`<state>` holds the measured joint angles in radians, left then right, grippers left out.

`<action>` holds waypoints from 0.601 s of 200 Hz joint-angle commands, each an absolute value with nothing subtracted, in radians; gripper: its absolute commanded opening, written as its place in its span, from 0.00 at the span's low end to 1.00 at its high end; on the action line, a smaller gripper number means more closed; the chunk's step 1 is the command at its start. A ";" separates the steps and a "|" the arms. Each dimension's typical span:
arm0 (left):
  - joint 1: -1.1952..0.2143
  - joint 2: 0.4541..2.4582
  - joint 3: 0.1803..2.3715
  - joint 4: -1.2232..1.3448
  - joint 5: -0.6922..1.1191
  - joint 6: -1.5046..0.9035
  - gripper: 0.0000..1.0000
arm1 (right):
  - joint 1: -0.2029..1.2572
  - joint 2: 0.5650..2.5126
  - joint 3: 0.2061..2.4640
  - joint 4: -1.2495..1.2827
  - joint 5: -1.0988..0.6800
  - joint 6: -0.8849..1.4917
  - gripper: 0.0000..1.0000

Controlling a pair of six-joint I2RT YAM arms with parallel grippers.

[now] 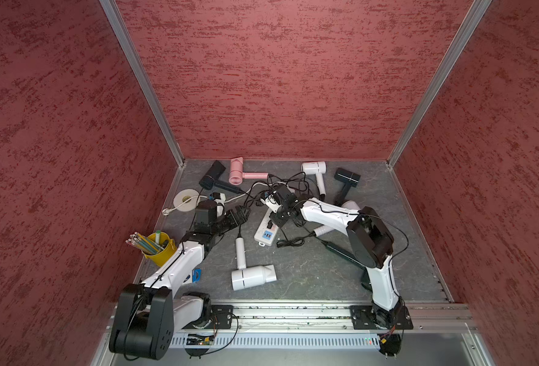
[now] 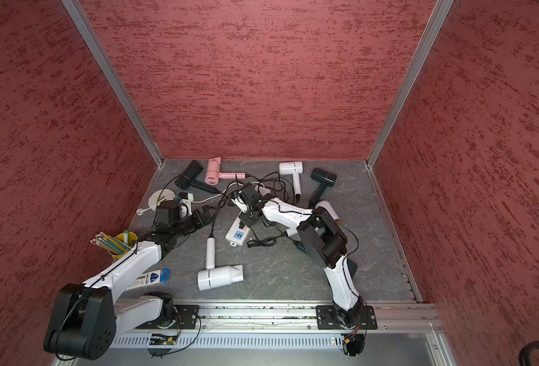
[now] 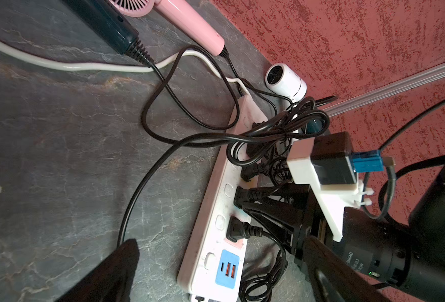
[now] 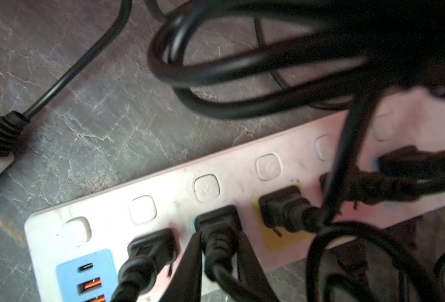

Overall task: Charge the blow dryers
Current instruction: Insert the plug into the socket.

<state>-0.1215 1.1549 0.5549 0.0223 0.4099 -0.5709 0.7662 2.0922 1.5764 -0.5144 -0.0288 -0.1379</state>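
Several blow dryers lie around a white power strip [image 1: 263,234] [image 4: 216,183]: a white one [image 1: 252,277] in front, a pink one [image 1: 238,174], a black one [image 1: 212,176], another white one [image 1: 314,168] and a dark one [image 1: 347,179] at the back. Black cords tangle over the strip's far end. My right gripper [image 4: 220,232] [image 1: 276,218] points down at the strip. Its fingers flank a black plug [image 4: 218,222] seated in a socket, and a thin pale gap shows on one side. My left gripper [image 3: 221,274] [image 1: 241,214] hovers wide open and empty beside the strip's USB end.
At the left stand a yellow cup of pencils [image 1: 159,248], a tape roll [image 1: 185,199] and a blue packet [image 1: 196,275]. More plugs [image 4: 150,245] [image 4: 281,206] sit in neighbouring sockets. A dark green dryer handle [image 1: 341,252] lies under the right arm. Red walls enclose three sides.
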 commanded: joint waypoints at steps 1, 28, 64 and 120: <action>-0.116 1.131 0.540 0.040 0.404 -0.556 1.00 | 0.778 2.068 1.585 -0.560 0.000 -0.099 0.23; -0.116 1.121 0.538 0.039 0.404 -0.556 1.00 | 0.778 2.043 1.590 -0.552 0.014 -0.076 0.26; -0.115 1.108 0.535 0.036 0.402 -0.554 1.00 | 0.778 1.997 1.580 -0.525 0.006 -0.049 0.35; -0.121 1.060 0.529 0.007 0.372 -0.544 1.00 | 0.777 1.854 1.508 -0.423 0.013 0.004 0.48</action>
